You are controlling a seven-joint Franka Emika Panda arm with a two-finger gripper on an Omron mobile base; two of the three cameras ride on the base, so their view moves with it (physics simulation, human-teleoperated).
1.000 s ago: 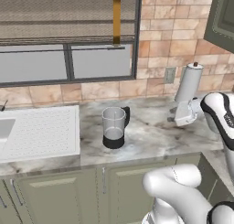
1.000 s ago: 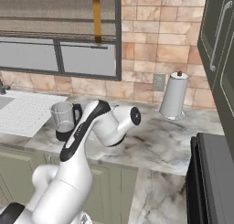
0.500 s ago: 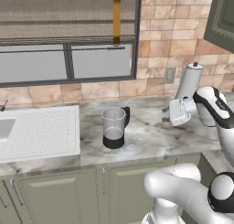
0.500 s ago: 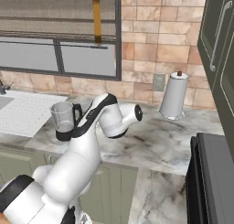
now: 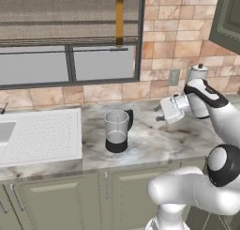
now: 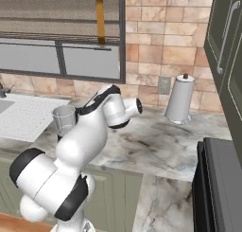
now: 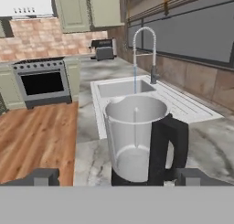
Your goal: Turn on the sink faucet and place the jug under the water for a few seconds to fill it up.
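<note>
Hand view: water (image 7: pixel 135 79) runs from sink faucet (image 7: pixel 145 47) | jug (image 7: pixel 144 143) stands on counter, unfilled | gripper (image 7: pixel 112 176) spread wide, empty (fingers flank jug) | next: close on jug.

Standing on the counter (image 5: pixel 154 142) just right of the sink (image 5: pixel 44 135) drainboard: the jug (image 5: pixel 116 131), well left of the paper towel roll.
</note>
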